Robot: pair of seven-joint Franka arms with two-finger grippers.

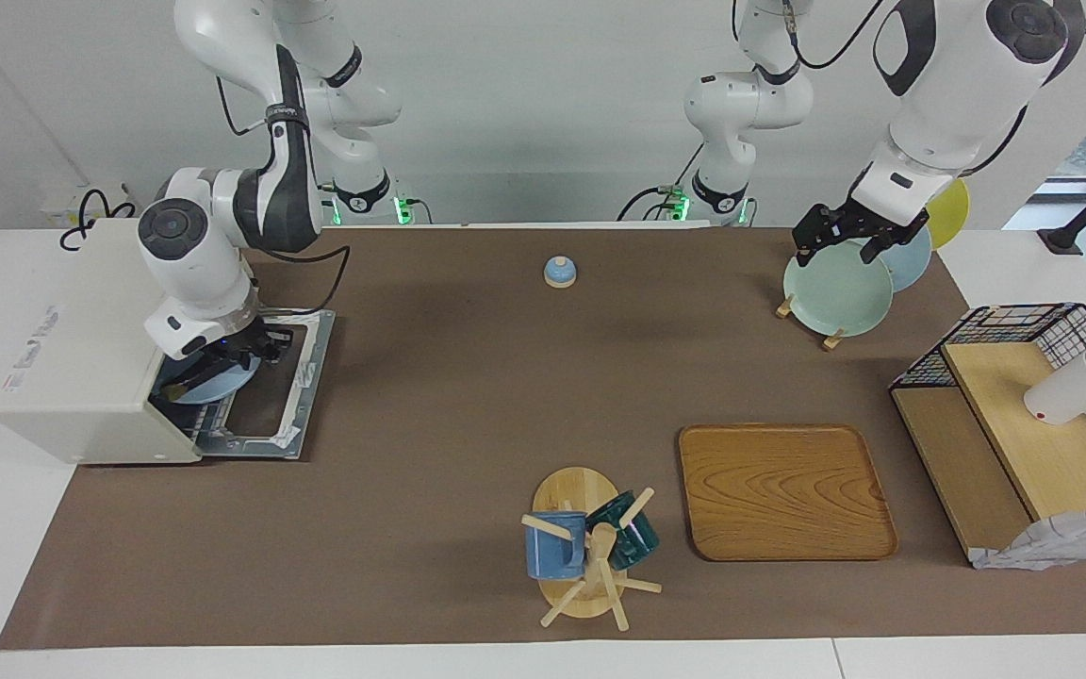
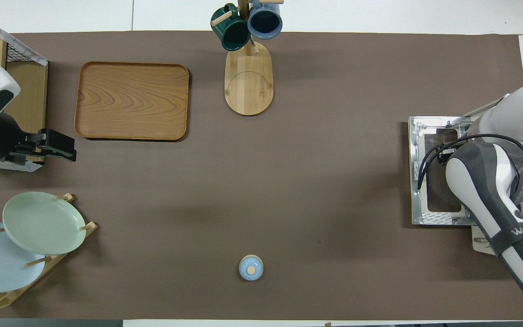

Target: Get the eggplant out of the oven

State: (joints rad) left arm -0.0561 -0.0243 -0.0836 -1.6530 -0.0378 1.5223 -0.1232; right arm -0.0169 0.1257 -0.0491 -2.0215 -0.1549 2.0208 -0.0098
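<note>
White arm sleeve [image 2: 513, 234] lettered, apparently "WANL", oven [image 1: 81, 377] open

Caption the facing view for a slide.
Right gripper at the open oven over a blue plate; left gripper waits above the plate rack.

Robot lab — bench-mounted arms [image 1: 251, 113], staged kitchenware, bare white walls

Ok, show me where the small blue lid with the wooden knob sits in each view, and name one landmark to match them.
Facing view: the blue lid lies on the brown mat near the top centre, close to the robots' end.
Overhead view: the same lid lies near the bottom centre.
Shared landmark: the mug rack, straight out from the lid and farther from the robots.
</note>
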